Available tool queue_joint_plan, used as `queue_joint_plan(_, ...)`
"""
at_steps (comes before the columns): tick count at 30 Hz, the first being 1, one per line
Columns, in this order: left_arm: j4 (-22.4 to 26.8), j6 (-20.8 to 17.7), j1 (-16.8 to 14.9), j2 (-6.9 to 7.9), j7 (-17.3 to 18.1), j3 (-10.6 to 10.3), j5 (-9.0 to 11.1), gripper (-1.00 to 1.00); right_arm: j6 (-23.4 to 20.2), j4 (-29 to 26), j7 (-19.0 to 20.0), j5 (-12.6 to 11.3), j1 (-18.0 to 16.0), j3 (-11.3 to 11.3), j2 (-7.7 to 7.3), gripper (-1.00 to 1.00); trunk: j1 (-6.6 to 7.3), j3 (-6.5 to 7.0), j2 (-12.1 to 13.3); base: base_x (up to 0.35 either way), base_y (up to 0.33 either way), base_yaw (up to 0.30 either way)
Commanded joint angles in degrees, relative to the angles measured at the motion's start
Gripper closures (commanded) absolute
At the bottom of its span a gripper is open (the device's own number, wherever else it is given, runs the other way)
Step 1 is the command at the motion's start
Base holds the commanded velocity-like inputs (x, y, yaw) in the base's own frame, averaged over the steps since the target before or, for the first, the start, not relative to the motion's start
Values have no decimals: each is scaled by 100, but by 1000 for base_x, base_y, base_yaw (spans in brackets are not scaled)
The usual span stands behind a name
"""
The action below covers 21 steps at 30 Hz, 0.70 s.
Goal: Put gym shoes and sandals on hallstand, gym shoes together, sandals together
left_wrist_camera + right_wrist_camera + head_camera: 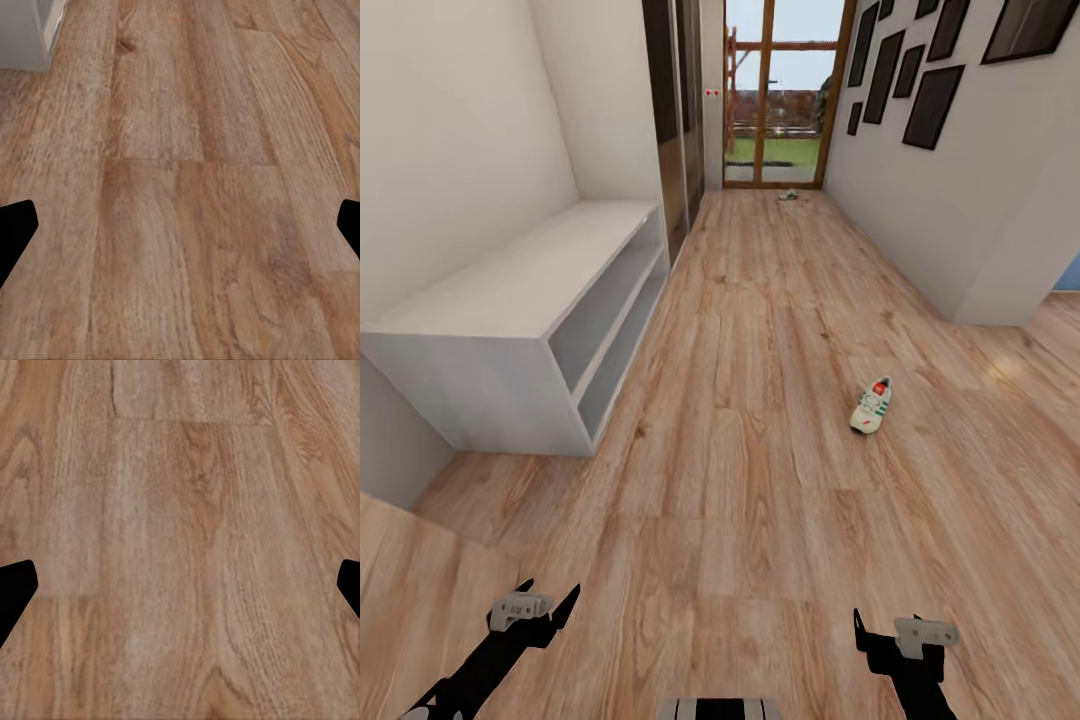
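One gym shoe (871,405) lay on the corridor floor (760,480) at about 1 o'clock, well apart from the hallstand (530,320) at 10 o'clock. A second shoe (788,195) lay far away near the glass door (775,95). Both the left gripper (547,606) and right gripper (885,632) hung empty with jaws spread.

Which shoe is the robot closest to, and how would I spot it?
Find the long wood floor running to the glass door. The shoe lies alone on it, right of the white rack. It is white with green stripes and a red tongue; the other shoe lies far off by the door.
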<state>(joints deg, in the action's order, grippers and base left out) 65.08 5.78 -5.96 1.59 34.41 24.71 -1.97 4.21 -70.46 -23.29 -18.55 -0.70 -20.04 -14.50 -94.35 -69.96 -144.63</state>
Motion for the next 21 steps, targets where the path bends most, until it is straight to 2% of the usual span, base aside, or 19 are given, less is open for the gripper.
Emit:
queue_joint_plan(1, 0, 0, 0, 0, 0, 0, 0, -100, 0, 0, 0, 0, 0, 0, 0, -100, 0, 0, 0, 82, 42, 0)
queue_joint_plan(11, -3, -5, -1, 0, -10, -1, -3, -100, 1, 3, 0, 0, 0, -2, 0, -100, 0, 0, 0, 91, 21, 0)
queue_joint_plan(21, -4, -7, -2, -1, -13, -128, -10, -100, 0, 4, 0, 0, 0, -5, 0, -100, 0, 0, 0, 286, 3, 0)
